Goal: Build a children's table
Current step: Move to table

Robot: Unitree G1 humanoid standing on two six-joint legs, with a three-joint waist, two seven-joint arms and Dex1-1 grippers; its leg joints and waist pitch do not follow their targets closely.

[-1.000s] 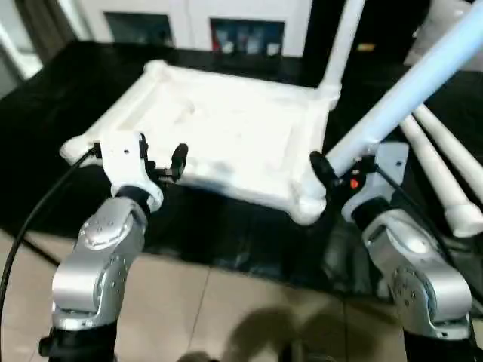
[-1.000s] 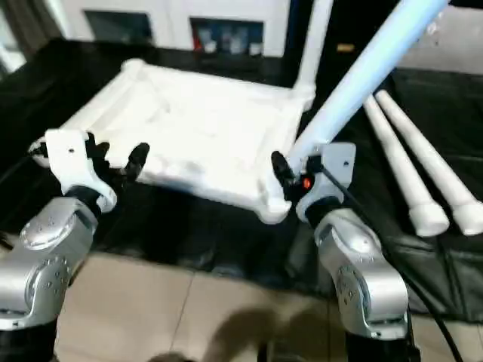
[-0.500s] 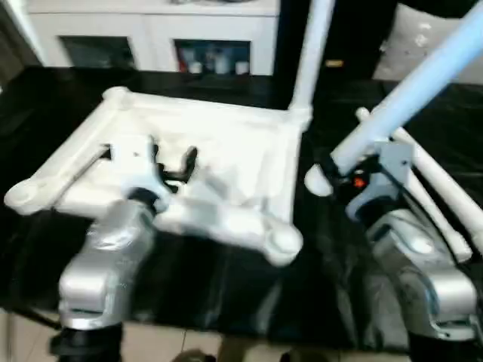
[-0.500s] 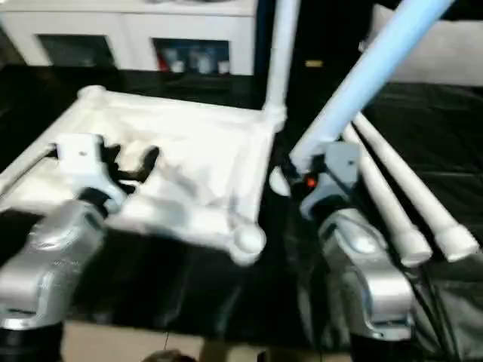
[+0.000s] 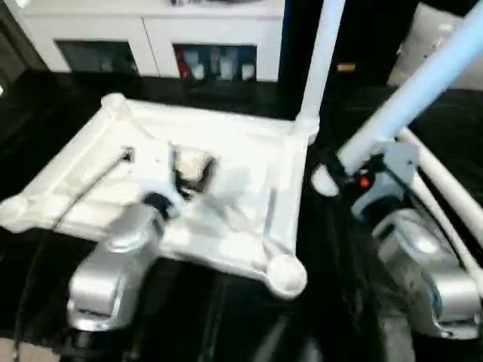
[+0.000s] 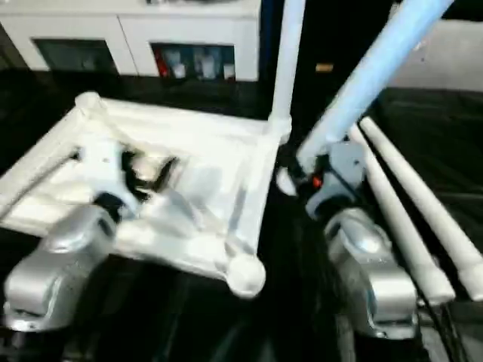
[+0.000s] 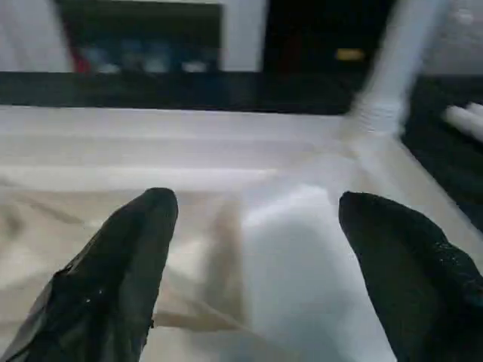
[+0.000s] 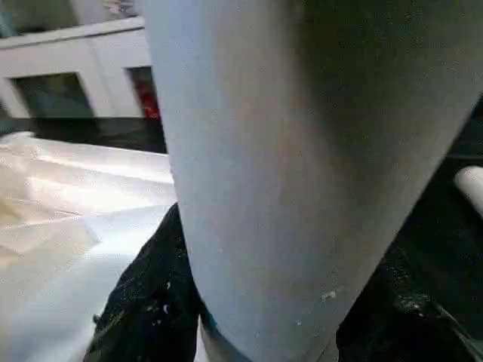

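The upturned white ribbed plastic tabletop (image 5: 196,188) lies on the black worktable (image 5: 45,98), 1 leg (image 5: 317,68) fitted; the spread left gripper (image 5: 192,170) hovers empty, so the right gripper's (image 5: 336,170) clamped long white tapered tube leg (image 5: 407,98) may shove it.

Smooth white plastic table top (image 5: 226,162) with a soft sheen, matt white plastic tube leg (image 5: 407,98) in the right gripper (image 5: 336,170), brushed silver metal forearms (image 5: 113,264), black fingers (image 7: 113,279) with a finely grainy rubbery surface, glossy black table cover (image 5: 226,317).
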